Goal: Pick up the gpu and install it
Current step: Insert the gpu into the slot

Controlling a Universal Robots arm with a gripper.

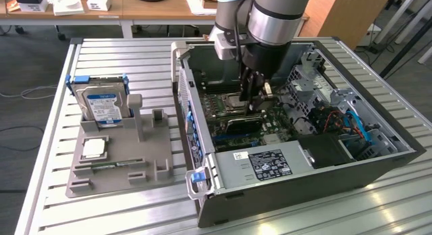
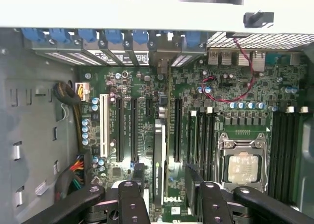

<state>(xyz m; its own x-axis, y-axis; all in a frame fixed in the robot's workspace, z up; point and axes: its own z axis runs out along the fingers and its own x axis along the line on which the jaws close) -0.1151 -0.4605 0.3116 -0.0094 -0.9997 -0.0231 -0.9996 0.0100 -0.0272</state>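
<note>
Black fingers, step in hand: by my reading, letting go of the gpu (image 2: 158,155) once it stands in its slot; the card seems seated, edge-on to the wrist view.
Doing it well: both fingers (image 2: 128,199) should stay off the card's faces, and any motion should run straight along the card's plane, so that it is not rocked in the slot.
Check worth making: the card should sit level along its length, with its bracket end up against the rear wall of the case (image 1: 304,194); whether it is fully home I cannot tell.
Gripper (image 2: 166,171): released, jaws part open, holding nothing.
Contact: the fingers straddle the gpu, one on each side, and seem apart from it; a light touch at the near end cannot be ruled out.
Gpu, exterior view: a dark card (image 1: 242,125) just below the gripper (image 1: 258,96), upright on the motherboard (image 2: 230,86).
Beside the gripper: empty black slots run parallel on both sides of the card; the cpu socket (image 2: 244,160) lies further off on one side.
Beyond the gripper: a row of blue latches (image 2: 113,36) lines the rear wall, past the card's far end.
Well apart from the gripper: outside the case, on the exterior view's left, a grey holder (image 1: 115,159) carries a hard drive (image 1: 102,106).
Under it all: a slatted metal table (image 1: 337,215).
</note>
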